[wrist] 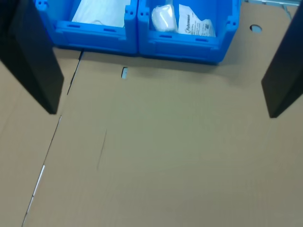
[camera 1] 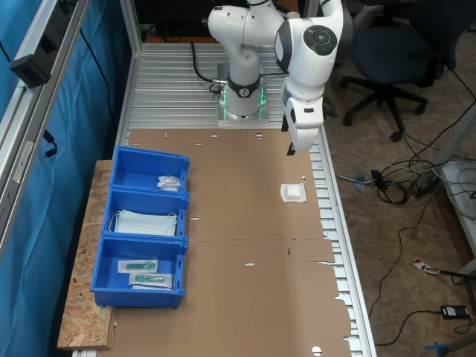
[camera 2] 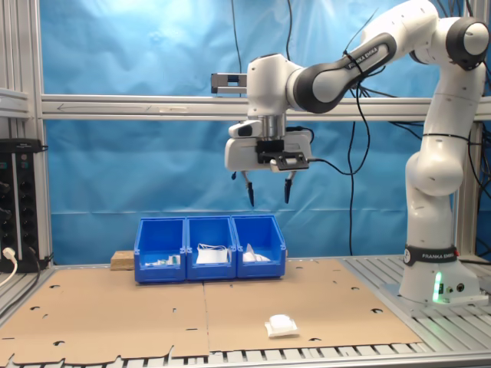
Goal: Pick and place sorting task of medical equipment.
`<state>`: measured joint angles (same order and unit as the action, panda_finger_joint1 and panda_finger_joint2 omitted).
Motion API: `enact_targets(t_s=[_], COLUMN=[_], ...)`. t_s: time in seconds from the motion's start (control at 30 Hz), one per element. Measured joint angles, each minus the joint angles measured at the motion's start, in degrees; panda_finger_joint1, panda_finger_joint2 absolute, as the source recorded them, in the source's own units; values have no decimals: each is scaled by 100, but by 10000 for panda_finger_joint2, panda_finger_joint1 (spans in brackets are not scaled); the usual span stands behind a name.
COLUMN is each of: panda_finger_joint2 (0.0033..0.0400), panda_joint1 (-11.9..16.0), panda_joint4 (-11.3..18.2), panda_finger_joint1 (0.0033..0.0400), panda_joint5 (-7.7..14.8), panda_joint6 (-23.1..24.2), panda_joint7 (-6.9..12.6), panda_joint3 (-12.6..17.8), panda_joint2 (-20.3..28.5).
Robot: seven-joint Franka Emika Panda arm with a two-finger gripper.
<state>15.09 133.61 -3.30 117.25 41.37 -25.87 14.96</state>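
A small flat square white packet (camera 1: pixel 293 193) lies alone on the brown cardboard near the table's edge, also seen from the second exterior view (camera 2: pixel 281 326). My gripper (camera 2: pixel 268 197) hangs high above the table, open, with nothing between its fingers. In the first exterior view the gripper (camera 1: pixel 291 151) is a little toward the robot base from the packet. In the wrist view the two black fingers (wrist: pixel 35 61) stand wide apart over bare cardboard, and a blue bin (wrist: pixel 189 40) ahead holds similar white packets (wrist: pixel 163 18).
A row of three joined blue bins (camera 1: pixel 111 223) stands on the first exterior view's left: one with white packets (camera 1: pixel 169 182), one with pale blue face masks (camera 1: pixel 145 222), one with clear green-tipped packets (camera 1: pixel 145 271). Brown cardboard (camera 1: pixel 245 297) covers the table. The robot base (camera 1: pixel 242 104) stands at the far end.
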Motion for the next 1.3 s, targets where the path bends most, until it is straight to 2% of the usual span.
enact_targets(t_s=[0.1,0.13,0.33,0.63,0.97,1.3], panda_finger_joint2=[400,400,400,400,400,400], panda_joint1=[20,30,50,13,-217,-371], panda_joint4=[168,316,847,1477,1697,1706], panda_finger_joint1=[400,400,400,400,400,400], panda_joint5=[0,0,0,0,0,0], panda_joint6=[304,528,1180,1826,2411,3156], panda_joint7=[0,0,0,0,0,0], panda_joint3=[-28,-40,-55,-66,-87,-118], panda_joint2=[-88,-141,-265,-381,-630,-1364])
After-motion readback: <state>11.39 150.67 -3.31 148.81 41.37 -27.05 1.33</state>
